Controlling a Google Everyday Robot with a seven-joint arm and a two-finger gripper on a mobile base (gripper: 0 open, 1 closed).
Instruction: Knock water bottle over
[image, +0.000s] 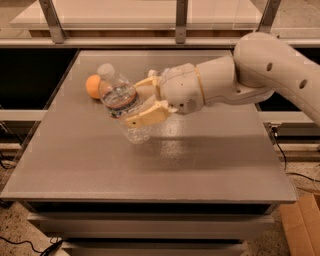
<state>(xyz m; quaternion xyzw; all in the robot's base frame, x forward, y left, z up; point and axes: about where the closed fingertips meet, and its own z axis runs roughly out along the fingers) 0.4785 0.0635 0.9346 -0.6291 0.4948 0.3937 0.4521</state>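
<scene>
Tilted water bottle (121, 103), red/blue label band, btwn gripper (141, 100) fingers (146, 114)

A grey desk (200, 165) fills the view, light glaring softly off its middle. Beyond its far edge run metal rails (181, 20). By its near right corner sits a cardboard box (300, 225); cables (295, 170) trail there.

The claw (142, 102) hangs over the desk's left half.

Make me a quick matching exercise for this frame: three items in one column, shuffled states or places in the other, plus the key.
Items:
1. water bottle
2. orange
3. hand

States:
A. lying at the table's back left, behind the bottle
B. reaching in from the right, a finger on each side of the bottle
C. tilted, cap toward the back left

Pairs: 1-C, 2-A, 3-B
</scene>
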